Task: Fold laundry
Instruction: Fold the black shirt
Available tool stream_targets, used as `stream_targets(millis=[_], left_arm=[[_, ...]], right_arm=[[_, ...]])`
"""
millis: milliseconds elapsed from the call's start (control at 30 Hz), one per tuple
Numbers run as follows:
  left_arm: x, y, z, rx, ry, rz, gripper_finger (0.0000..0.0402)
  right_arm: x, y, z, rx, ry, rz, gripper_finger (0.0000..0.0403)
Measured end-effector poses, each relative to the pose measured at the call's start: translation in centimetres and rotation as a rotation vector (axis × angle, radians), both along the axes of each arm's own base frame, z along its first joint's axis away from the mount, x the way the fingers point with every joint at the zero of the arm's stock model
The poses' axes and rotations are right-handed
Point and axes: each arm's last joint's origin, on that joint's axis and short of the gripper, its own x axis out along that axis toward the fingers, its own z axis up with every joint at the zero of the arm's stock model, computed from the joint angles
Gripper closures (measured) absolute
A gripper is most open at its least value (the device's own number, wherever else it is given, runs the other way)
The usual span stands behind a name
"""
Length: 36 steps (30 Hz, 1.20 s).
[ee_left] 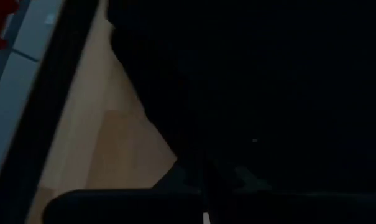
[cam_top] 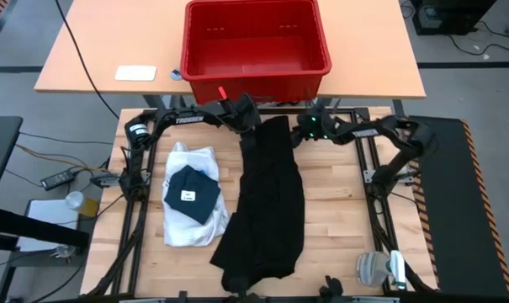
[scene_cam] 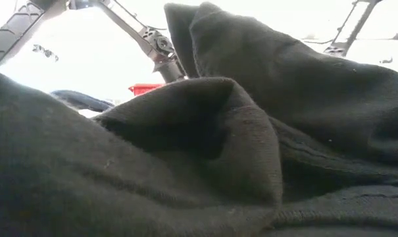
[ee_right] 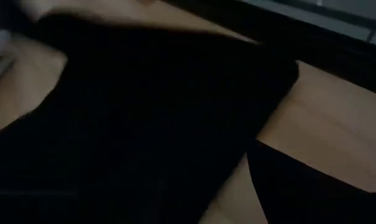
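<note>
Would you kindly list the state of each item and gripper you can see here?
Black garment: spread lengthwise, far edge held up.
White shirt: crumpled flat.
Dark folded piece: lying on the white shirt.
Crate: upright, empty.
Left gripper: shut on the black garment.
Right gripper: at the garment's far edge.

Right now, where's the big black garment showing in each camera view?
High view: black garment lies lengthwise at table centre.
Low view: it fills the foreground.
Left wrist view: it covers most of the picture.
Right wrist view: it spreads across the middle.
Shared landmark: the wooden table.
</note>
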Motion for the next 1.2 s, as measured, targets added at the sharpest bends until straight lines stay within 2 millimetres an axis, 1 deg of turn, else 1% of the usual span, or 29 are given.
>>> stream_targets(millis=[133, 233, 400, 533, 600, 733, 833, 967, 1033, 1133, 1200], left_arm=[[0.2, -0.5, -0.1, 0.018, 0.024, -0.005, 0.0401], [0.1, -0.3, -0.1, 0.029, 0.031, 0.002, 0.0401], [-0.6, 0.6, -0.1, 0.032, 0.041, 0.025, 0.0401], [-1.2, 1.6, -0.2, 0.029, 0.049, 0.050, 0.0401], [-1.4, 1.8, -0.2, 0.030, 0.051, 0.056, 0.0401], [-1.5, 2.0, -0.1, 0.040, 0.053, 0.043, 0.0401], [-1.4, 2.0, -0.1, 0.040, 0.049, 0.037, 0.0401], [-1.4, 2.0, -0.1, 0.033, 0.042, 0.026, 0.0401], [-1.4, 1.9, -0.1, 0.031, 0.042, 0.029, 0.0401], [-1.5, 1.9, -0.2, 0.025, 0.048, 0.031, 0.0401], [-1.5, 1.8, -0.2, 0.023, 0.052, 0.031, 0.0401]], right_arm=[[1.0, -2.2, 0.1, 0.008, -0.016, -0.053, 0.0166], [1.5, -3.5, 0.0, 0.010, -0.014, -0.038, 0.0165], [2.0, -5.4, -1.0, 0.050, 0.069, -0.062, 0.0176], [2.6, -6.2, -0.4, 0.053, 0.068, -0.075, 0.0189], [2.5, -6.3, -0.4, 0.064, 0.106, -0.095, 0.0196], [2.8, -6.7, 0.3, 0.070, 0.127, -0.094, 0.0209], [3.1, -7.0, 0.1, 0.102, 0.153, -0.083, 0.0218], [4.2, -7.7, -0.9, 0.137, 0.229, -0.065, 0.0222], [4.4, -8.0, -0.5, 0.136, 0.238, -0.074, 0.0227], [4.6, -7.9, -0.4, 0.123, 0.237, -0.075, 0.0249], [4.5, -8.0, -0.4, 0.127, 0.230, -0.056, 0.0282]])
